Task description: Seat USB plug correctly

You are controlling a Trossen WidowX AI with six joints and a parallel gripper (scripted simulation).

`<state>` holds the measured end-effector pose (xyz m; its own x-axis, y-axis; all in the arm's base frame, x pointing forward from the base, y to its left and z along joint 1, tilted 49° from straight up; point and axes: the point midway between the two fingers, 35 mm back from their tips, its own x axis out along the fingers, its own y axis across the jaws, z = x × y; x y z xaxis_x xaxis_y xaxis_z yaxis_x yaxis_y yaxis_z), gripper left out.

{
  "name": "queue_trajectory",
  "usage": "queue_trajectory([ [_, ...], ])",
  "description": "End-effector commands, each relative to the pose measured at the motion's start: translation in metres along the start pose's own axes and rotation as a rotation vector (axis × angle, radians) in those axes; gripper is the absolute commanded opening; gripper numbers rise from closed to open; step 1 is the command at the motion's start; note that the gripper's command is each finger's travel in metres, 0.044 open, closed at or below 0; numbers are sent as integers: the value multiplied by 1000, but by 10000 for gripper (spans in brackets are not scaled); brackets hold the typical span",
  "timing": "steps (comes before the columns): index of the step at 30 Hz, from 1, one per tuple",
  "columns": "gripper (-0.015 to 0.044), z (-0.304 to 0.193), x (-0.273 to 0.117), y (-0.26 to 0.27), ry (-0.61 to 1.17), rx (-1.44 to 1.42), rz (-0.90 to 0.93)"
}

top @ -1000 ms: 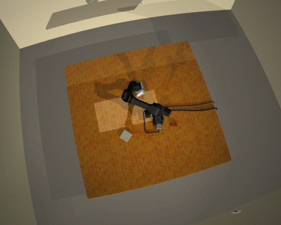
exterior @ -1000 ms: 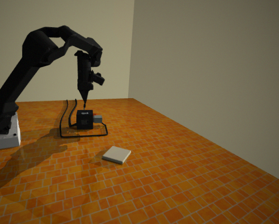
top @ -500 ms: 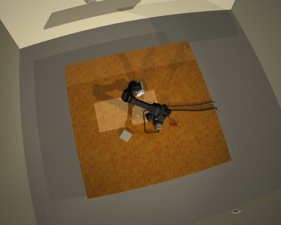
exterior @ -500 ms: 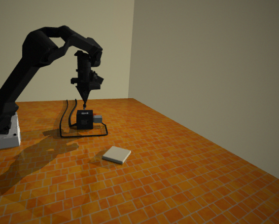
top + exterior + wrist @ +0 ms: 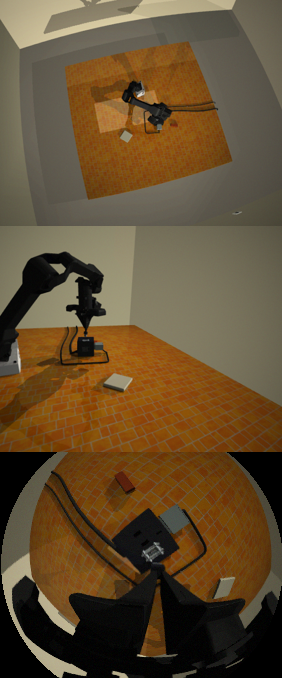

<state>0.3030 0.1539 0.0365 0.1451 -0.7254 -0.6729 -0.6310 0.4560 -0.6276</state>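
Black, tapered pincer [image 5: 85, 329] pinches the small USB plug [image 5: 85, 333] upright above the boxy black power cube [image 5: 85, 346].

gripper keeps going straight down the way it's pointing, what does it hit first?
Probably the top face of the power cube. The gripper points straight down, shut on the USB plug, directly above the top socket; the gap left looks small, though depth is unclear.
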Motion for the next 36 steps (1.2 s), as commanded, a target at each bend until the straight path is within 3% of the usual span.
queue_trajectory([
  [1, 0, 0, 1, 0, 2, -83, 1],
  [25, 0, 0, 1, 0, 2, -707, 1],
  [36, 0, 0, 1, 0, 2, -725, 1],
])
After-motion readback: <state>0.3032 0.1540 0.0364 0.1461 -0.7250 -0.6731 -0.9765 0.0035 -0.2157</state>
